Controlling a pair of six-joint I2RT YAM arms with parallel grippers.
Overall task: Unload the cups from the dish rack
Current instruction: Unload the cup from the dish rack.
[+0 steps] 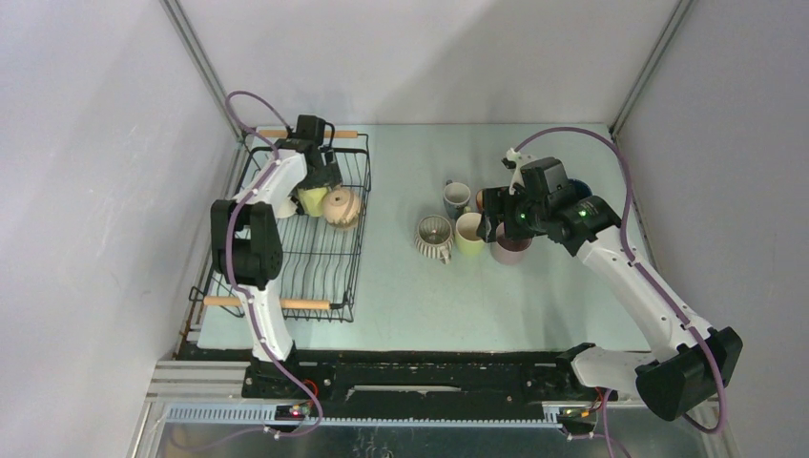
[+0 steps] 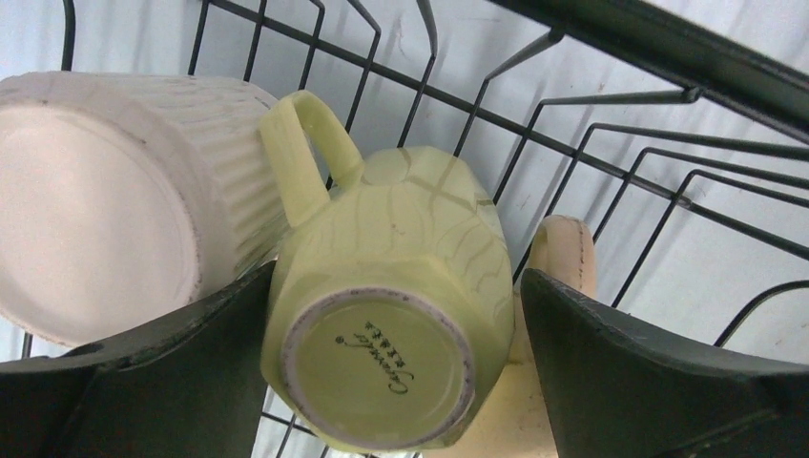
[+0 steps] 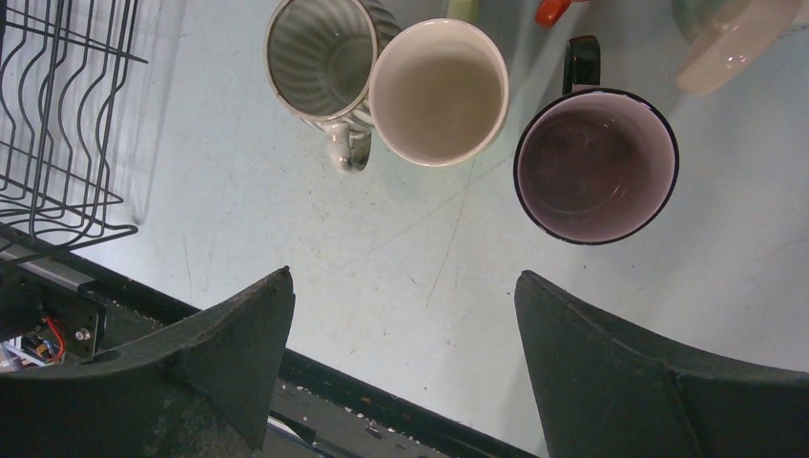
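Top cam: fixed, high & behind arm bases (bottom edge of frame), tilted down over whole table [image 1: 429, 296]. Far off; rack [image 1: 324, 267] mid-left, cups [image 1: 468, 232] right of centre.

L wrist cam: v. close, looks past own fingers [image 2: 181, 382] in lower corners into rack [image 2: 611, 143]. Green cup [image 2: 401, 315] fills lower centre; top view shows that green cup [image 1: 312, 199] too.

R wrist cam: further back, faces approx. straight down at table [image 3: 286, 239]. Cups [image 3: 439, 91] along top edge, rack [image 3: 57, 124] corner upper left.

Rack shows in all 3.
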